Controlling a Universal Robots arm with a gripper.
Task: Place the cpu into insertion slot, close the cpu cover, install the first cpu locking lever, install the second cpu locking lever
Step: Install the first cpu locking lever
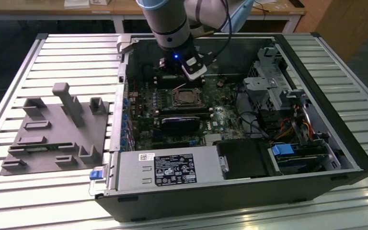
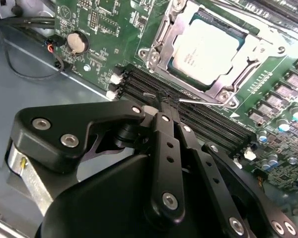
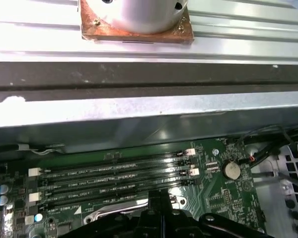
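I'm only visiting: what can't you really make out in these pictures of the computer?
The insertion slot's pins: second wrist view, covered by the cpu and cpu cover.
Whether the claw touches the thin lever wire: second wrist view, the claw's own body hides the contact.
Locking levers: exterior view, too small around the cpu.
Most of the cpu cover: first wrist view, cut off by the picture's edge and the claw.

- Arm (image 1: 168,21) stands near-vertical, far of scene centre, wrist tilted off straight down.
- Hand (image 2: 165,103) hangs low under the wrist, tips aimed down.
- Fingers (image 2: 164,144) pressed together, no gap between tips.
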